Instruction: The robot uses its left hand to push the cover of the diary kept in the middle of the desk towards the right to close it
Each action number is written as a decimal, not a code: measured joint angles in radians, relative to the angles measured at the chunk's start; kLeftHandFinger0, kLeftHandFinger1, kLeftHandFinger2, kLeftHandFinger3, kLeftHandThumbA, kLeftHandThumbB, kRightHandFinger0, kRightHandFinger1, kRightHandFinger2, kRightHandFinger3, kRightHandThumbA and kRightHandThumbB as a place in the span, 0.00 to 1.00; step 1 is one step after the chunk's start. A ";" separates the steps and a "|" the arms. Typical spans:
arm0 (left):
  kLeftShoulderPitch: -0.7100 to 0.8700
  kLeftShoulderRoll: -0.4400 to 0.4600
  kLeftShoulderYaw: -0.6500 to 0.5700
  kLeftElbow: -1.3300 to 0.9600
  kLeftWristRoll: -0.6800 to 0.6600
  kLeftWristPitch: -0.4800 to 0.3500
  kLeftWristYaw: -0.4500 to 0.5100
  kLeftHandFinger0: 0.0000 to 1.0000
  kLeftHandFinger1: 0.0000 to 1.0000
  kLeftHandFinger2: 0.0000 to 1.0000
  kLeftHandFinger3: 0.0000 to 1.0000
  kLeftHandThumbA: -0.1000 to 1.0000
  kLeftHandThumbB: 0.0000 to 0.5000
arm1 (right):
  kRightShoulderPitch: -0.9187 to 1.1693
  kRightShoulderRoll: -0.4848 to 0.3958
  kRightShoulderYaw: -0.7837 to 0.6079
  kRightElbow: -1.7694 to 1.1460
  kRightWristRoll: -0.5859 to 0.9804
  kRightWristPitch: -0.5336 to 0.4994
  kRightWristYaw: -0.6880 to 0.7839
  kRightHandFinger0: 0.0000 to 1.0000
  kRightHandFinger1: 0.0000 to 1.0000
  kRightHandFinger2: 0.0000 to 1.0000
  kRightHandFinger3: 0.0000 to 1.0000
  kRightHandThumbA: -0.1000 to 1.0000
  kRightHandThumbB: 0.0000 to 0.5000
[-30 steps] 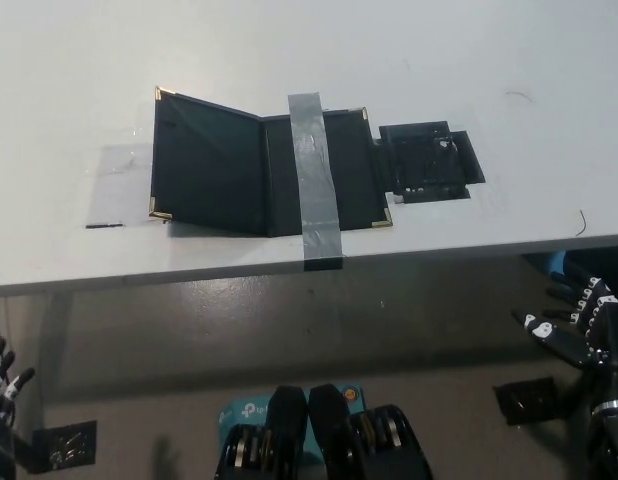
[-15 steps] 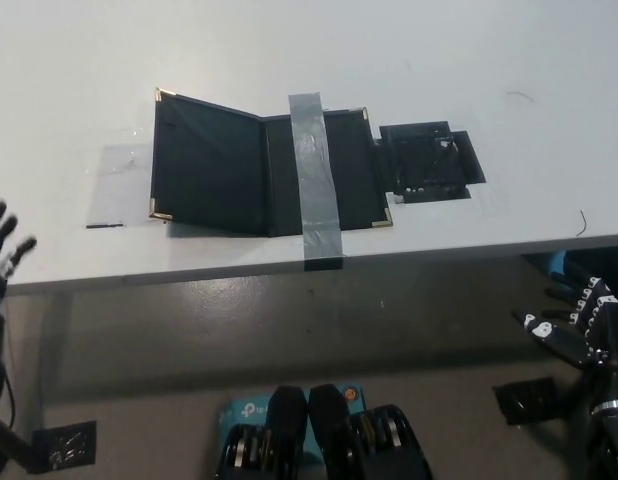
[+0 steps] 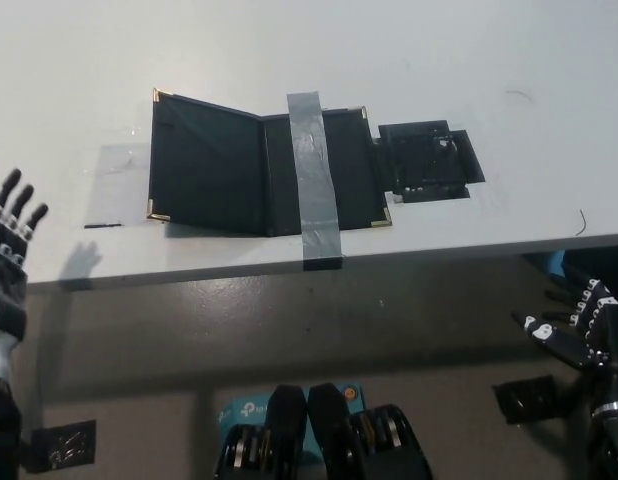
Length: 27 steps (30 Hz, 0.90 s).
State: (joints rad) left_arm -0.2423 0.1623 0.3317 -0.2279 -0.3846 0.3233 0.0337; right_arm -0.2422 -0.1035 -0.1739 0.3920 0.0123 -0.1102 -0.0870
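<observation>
A black diary (image 3: 264,165) with gold corners lies open in the middle of the white desk (image 3: 79,80). Its left cover (image 3: 204,160) is tilted up a little from the desk. A strip of grey tape (image 3: 316,180) holds the right half down. My black left hand (image 3: 9,235) is at the far left edge of the picture, over the desk's front edge, fingers apart and pointing up, well left of the cover and not touching it. My black right hand (image 3: 579,325) rests below the desk at the lower right, fingers spread.
A patch of black tape (image 3: 429,160) sits on the desk just right of the diary. A clear tape patch (image 3: 119,185) lies left of the cover. The desk's front edge (image 3: 289,270) runs across the middle, with floor below.
My left hand has risen from the lower left corner to the level of the desk's front edge. The diary and my right hand have not moved.
</observation>
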 measured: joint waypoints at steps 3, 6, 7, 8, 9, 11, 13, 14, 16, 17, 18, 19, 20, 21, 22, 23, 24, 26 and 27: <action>-0.026 -0.014 0.016 0.111 0.000 0.000 0.017 1.00 1.00 1.00 1.00 1.00 0.21 | 0.005 0.000 0.000 0.000 -0.002 -0.001 0.000 0.48 0.66 0.72 0.79 1.00 0.81; -0.064 -0.036 0.042 0.203 -0.005 0.001 0.035 1.00 1.00 1.00 1.00 1.00 0.31 | 0.007 0.000 0.001 0.000 -0.006 -0.001 -0.001 0.48 0.66 0.73 0.79 1.00 0.81; -0.076 -0.043 0.049 0.224 -0.008 0.001 0.039 1.00 1.00 1.00 1.00 1.00 0.31 | 0.007 -0.001 0.001 0.000 -0.008 -0.002 -0.001 0.49 0.66 0.73 0.79 1.00 0.80; -0.091 -0.051 0.053 0.248 -0.010 0.001 0.043 1.00 1.00 1.00 1.00 1.00 0.30 | 0.007 -0.001 0.002 0.000 -0.010 -0.002 -0.001 0.49 0.65 0.71 0.78 1.00 0.78; -0.108 -0.057 0.055 0.273 -0.011 0.001 0.047 1.00 1.00 1.00 1.00 1.00 0.30 | 0.008 -0.002 0.002 0.000 -0.010 -0.003 -0.001 0.49 0.65 0.71 0.77 1.00 0.78; -0.136 -0.066 0.055 0.311 -0.011 0.000 0.051 1.00 1.00 1.00 1.00 1.00 0.33 | 0.008 -0.003 0.003 0.000 -0.012 -0.004 -0.001 0.48 0.65 0.71 0.77 1.00 0.77; -0.170 -0.074 0.052 0.351 -0.010 0.000 0.060 1.00 1.00 1.00 1.00 1.00 0.36 | 0.008 -0.004 0.005 0.000 -0.013 -0.009 -0.001 0.48 0.65 0.71 0.76 1.00 0.76; -0.182 -0.077 0.049 0.361 -0.010 0.000 0.061 1.00 1.00 1.00 1.00 1.00 0.41 | 0.009 -0.005 0.005 -0.001 -0.013 -0.010 -0.001 0.49 0.65 0.71 0.75 1.00 0.76; -0.208 -0.081 0.035 0.372 -0.007 0.000 0.061 1.00 1.00 1.00 1.00 1.00 0.41 | 0.012 -0.006 0.005 -0.001 -0.013 -0.010 -0.001 0.49 0.66 0.72 0.76 1.00 0.77; -0.219 -0.082 0.026 0.375 -0.004 0.000 0.061 1.00 1.00 1.00 1.00 1.00 0.38 | 0.013 -0.006 0.005 -0.001 -0.013 -0.010 -0.001 0.49 0.65 0.71 0.76 1.00 0.79; -0.233 -0.082 0.015 0.379 0.000 -0.001 0.061 1.00 1.00 1.00 1.00 1.00 0.36 | 0.013 -0.007 0.006 -0.001 -0.013 -0.010 -0.001 0.49 0.65 0.71 0.76 1.00 0.78; -0.243 -0.083 0.005 0.382 0.004 -0.001 0.062 1.00 1.00 1.00 1.00 1.00 0.37 | 0.013 -0.008 0.006 -0.001 -0.014 -0.010 -0.001 0.49 0.65 0.71 0.76 1.00 0.77; -0.252 -0.084 -0.002 0.384 0.006 -0.001 0.063 1.00 1.00 1.00 1.00 1.00 0.39 | 0.013 -0.009 0.007 -0.001 -0.015 -0.010 -0.001 0.49 0.65 0.72 0.76 1.00 0.77; -0.264 -0.088 -0.008 0.387 0.009 -0.001 0.064 1.00 1.00 1.00 1.00 1.00 0.39 | 0.013 -0.010 0.009 -0.001 -0.015 -0.010 -0.001 0.49 0.65 0.72 0.76 1.00 0.77; -0.274 -0.091 -0.015 0.392 0.012 -0.001 0.065 1.00 1.00 1.00 1.00 1.00 0.40 | 0.012 -0.010 0.010 -0.001 -0.016 -0.010 -0.001 0.49 0.65 0.72 0.76 1.00 0.75; -0.283 -0.094 -0.021 0.397 0.016 -0.001 0.067 1.00 1.00 1.00 1.00 1.00 0.40 | 0.012 -0.010 0.012 -0.001 -0.016 -0.010 -0.001 0.49 0.65 0.72 0.76 1.00 0.76; -0.288 -0.098 -0.025 0.405 0.019 -0.001 0.068 1.00 1.00 1.00 1.00 1.00 0.42 | 0.012 -0.010 0.013 -0.001 -0.017 -0.010 -0.001 0.49 0.66 0.72 0.76 1.00 0.77; -0.296 -0.104 -0.028 0.418 0.021 -0.001 0.071 1.00 1.00 1.00 1.00 1.00 0.37 | 0.011 -0.009 0.015 -0.001 -0.018 -0.010 -0.001 0.49 0.65 0.72 0.76 1.00 0.76; -0.300 -0.111 -0.026 0.428 0.021 -0.001 0.073 1.00 1.00 1.00 1.00 1.00 0.36 | 0.011 -0.010 0.016 -0.001 -0.019 -0.010 -0.001 0.49 0.65 0.72 0.76 1.00 0.76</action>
State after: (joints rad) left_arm -0.5423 0.0511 0.3060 0.2006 -0.3632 0.3218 0.1067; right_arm -0.2313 -0.1131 -0.1576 0.3911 -0.0066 -0.1204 -0.0876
